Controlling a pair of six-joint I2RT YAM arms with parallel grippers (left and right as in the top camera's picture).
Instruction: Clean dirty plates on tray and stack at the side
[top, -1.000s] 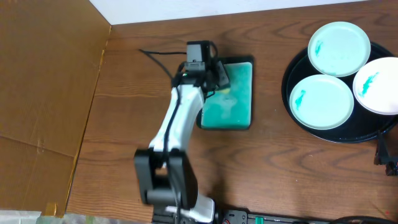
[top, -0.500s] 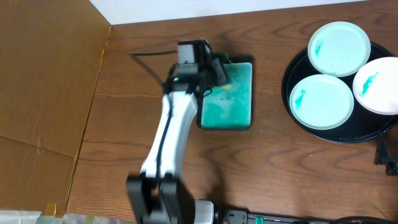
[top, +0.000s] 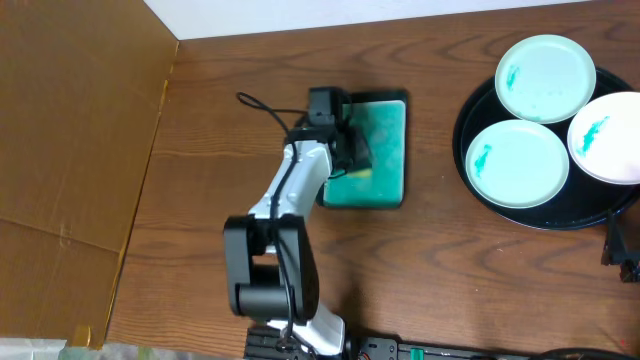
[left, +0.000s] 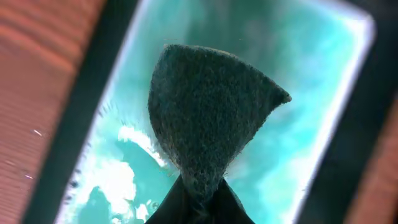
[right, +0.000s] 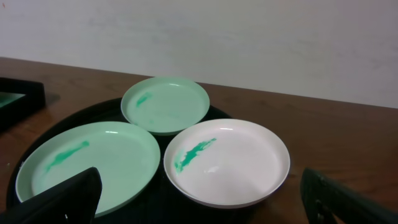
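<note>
Over the dish (left: 314, 74), left gripper (left: 198, 202) clamps the sponge (left: 208, 118), likely wetting it; right gripper (right: 202, 199) hovers spread apart beside smeared plates (right: 224, 158) on the tray (right: 93, 115).

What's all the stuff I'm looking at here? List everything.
plates: three, white to pale green with teal smears, on the tray
tray: one, black, right side
dish: one, teal with black edge, centre
scouring pad: one, dark, over the dish
cardboard: one, brown, left
table: one, brown wood
left gripper: shut on the scouring pad
right gripper: open, facing the plates
</note>
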